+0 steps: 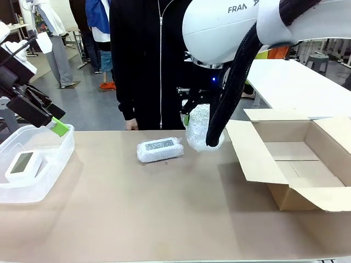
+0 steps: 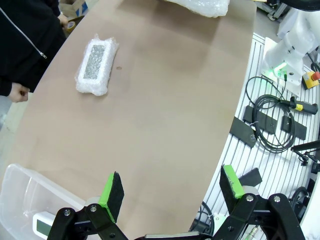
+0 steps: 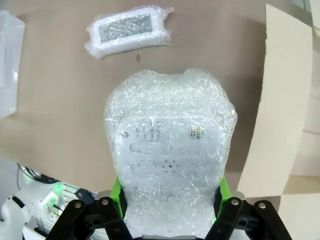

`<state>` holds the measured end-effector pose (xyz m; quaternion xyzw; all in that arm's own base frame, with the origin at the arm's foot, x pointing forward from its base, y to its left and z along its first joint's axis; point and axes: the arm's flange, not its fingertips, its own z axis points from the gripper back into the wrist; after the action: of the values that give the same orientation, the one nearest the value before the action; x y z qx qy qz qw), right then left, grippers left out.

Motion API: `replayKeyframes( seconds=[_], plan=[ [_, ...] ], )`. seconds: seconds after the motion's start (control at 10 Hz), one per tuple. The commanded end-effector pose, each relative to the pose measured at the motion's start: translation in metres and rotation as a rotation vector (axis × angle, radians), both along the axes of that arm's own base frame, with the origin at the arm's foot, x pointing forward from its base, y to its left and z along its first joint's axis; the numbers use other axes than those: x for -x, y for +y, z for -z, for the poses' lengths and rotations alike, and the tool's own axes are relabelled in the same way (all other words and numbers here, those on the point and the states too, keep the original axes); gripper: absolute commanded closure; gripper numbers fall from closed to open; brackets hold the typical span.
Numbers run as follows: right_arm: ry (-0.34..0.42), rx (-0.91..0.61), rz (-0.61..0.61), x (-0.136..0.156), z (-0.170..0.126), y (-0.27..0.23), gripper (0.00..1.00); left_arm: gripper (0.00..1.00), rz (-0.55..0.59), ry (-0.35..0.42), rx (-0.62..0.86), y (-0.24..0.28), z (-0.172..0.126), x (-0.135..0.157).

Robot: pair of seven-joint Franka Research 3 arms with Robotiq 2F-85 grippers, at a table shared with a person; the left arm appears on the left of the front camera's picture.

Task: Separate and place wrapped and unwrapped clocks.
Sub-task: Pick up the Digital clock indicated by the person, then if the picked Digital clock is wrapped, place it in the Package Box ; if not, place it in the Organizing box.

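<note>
One wrapped clock point(image 3: 170, 145) hangs clamped in the right pincer point(image 3: 170, 197) above the counter's point(image 1: 164, 219) far edge; the other wrapped clock point(image 1: 159, 149) lies just left of it. The bare clock point(image 1: 23, 164) sits in a clear bin point(image 1: 59, 158) at the left edge, with the left pincer point(image 2: 172, 192) spread apart.

Bare clock point(image 1: 23, 164) face-up in clear bin point(image 1: 61, 152), wrapped clock point(image 1: 159, 149) flat on table point(image 1: 164, 219), second wrapped clock point(image 3: 170, 145) upright in right claw point(image 3: 170, 194)
</note>
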<state>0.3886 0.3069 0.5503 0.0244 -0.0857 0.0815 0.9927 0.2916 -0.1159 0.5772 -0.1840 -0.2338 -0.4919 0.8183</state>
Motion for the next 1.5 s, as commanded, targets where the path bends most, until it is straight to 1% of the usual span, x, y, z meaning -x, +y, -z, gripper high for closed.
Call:
replayKeyframes(
  seconds=[0.0, 1.4],
  plan=[
    [0.008, -0.001, -0.004, -0.0011, -0.0021, 0.0006, 0.77, 0.0, -0.01, -0.002, -0.008, -0.0014, -0.0012, -0.0008],
    [0.008, -0.001, -0.004, -0.0011, -0.0021, 0.0006, 0.77, 0.0, -0.01, -0.002, -0.008, -0.0014, -0.0012, -0.0008]
  ],
)
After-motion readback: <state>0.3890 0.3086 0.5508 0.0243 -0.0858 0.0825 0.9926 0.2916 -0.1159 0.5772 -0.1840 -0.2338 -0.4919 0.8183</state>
